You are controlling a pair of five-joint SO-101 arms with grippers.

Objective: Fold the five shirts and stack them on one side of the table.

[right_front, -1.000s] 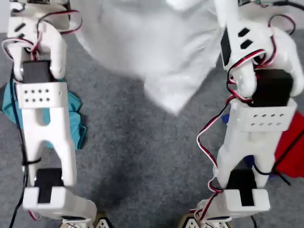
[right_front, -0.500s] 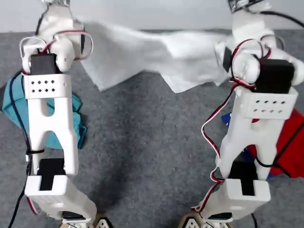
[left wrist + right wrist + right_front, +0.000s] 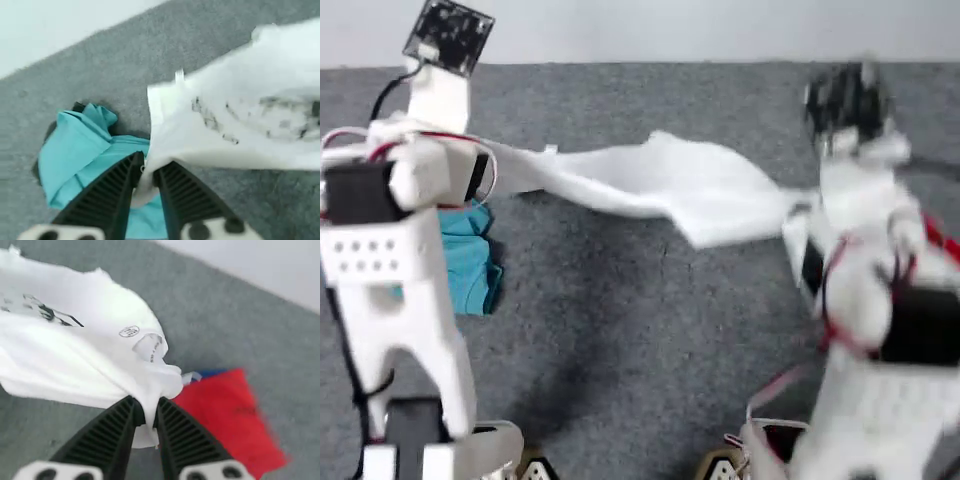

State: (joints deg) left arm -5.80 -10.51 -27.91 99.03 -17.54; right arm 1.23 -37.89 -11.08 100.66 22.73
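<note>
Both left gripper (image 3: 147, 172) and right gripper (image 3: 146, 416) grip the white shirt (image 3: 660, 185) between closed jaws

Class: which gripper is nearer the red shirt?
Right. The right gripper, holding the white shirt, is beside the red shirt; the left gripper is across the table by the teal shirt.

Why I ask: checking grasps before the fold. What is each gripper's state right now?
Left gripper: shut on the white shirt.
Right gripper: shut on the same white shirt.
</note>
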